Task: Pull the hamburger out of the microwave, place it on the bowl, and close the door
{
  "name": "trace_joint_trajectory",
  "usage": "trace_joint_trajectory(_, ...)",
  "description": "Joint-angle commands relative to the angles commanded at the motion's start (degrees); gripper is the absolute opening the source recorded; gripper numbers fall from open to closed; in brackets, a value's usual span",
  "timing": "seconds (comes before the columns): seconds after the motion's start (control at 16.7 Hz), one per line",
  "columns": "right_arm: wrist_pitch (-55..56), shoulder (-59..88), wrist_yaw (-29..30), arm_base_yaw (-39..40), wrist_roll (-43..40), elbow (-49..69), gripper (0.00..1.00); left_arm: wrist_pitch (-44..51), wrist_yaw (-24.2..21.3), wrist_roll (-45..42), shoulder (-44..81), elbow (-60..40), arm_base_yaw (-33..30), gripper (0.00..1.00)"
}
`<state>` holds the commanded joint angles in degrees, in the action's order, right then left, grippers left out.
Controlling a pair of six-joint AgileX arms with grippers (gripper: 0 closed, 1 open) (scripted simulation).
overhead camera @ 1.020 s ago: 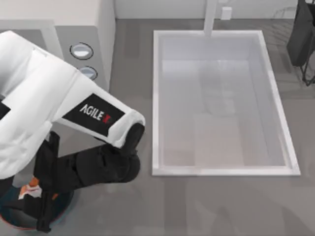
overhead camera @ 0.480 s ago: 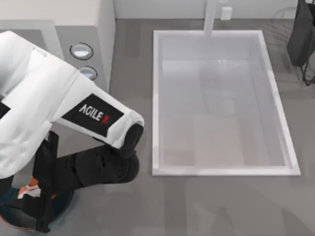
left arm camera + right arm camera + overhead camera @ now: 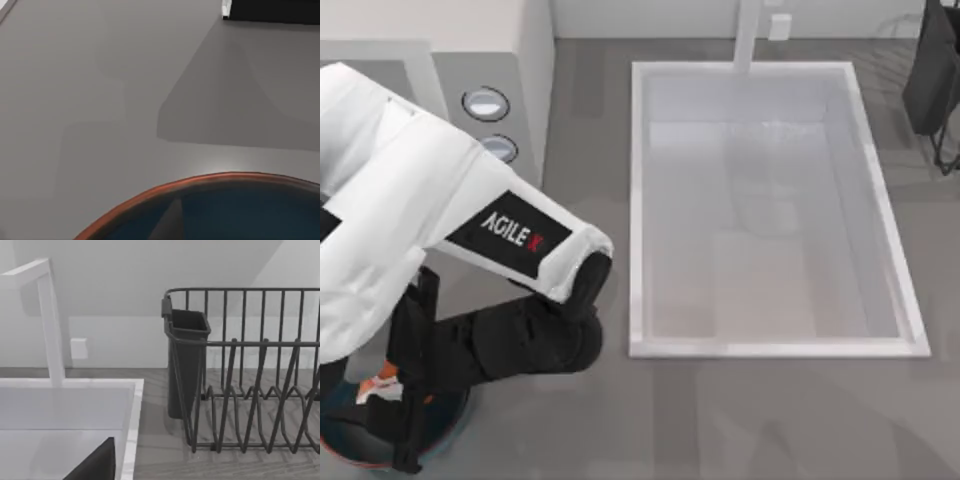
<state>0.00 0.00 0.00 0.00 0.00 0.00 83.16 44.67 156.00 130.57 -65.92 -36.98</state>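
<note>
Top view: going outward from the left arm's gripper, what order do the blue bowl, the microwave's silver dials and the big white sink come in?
From the left gripper, at the lower left:
1. Dark blue-teal bowl with reddish rim, directly beneath.
2. Round silver dials on the white microwave, upper left.
3. Large white rectangular sink, centre-right.

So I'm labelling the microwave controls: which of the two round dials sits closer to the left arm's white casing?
The nearer dial, touching the casing's edge; the farther dial stands clear.

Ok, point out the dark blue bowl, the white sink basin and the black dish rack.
Dark blue bowl [image 3: 210, 176], left wrist view, reddish rim.
White sink basin [image 3: 778, 348], top view, near rim.
Black dish rack [image 3: 260, 342], right wrist view, upper rail.
</note>
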Motion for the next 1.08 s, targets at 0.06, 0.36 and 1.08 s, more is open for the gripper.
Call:
trace_joint_trajectory(0.06,0.0,0.0,0.0,0.0,0.0,0.0,1.00,0.0,0.0,0.0,0.0,0.0,0.0,1.00)
trace_joint_trajectory(0.36,0.0,0.0,0.0,0.0,0.0,0.0,1.00,0.0,0.0,0.0,0.0,0.0,0.0,1.00)
trace_joint_trajectory(1.08,0.0,0.0,0.0,0.0,0.0,0.0,1.00,-15.8,-3.7,-19.7,-18.9,9.6,5.3,1.00)
